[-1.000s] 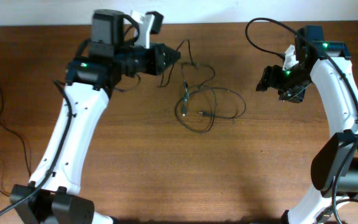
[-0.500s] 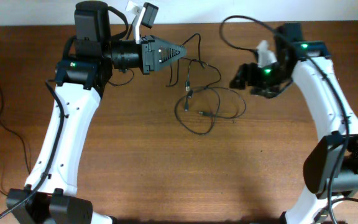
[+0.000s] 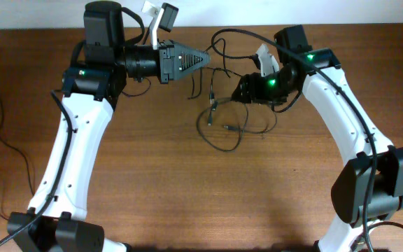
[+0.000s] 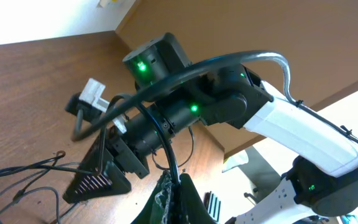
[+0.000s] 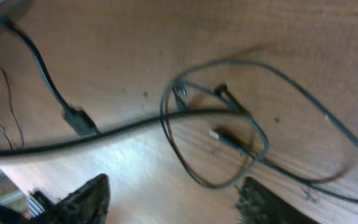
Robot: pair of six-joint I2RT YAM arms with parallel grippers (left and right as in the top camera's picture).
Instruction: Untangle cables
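Overhead status: cables [image 3: 209, 106] one looped tangle, nothing separated.
Left gripper [image 3: 203, 58]: clenched on a strand beside tangle.
Right gripper [image 5: 176, 200]: spread, empty, above tangle.

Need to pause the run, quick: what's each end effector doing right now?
Left end effector: closed, pinching a strand of the cables.
Right end effector: open, holding nothing, above the cables.
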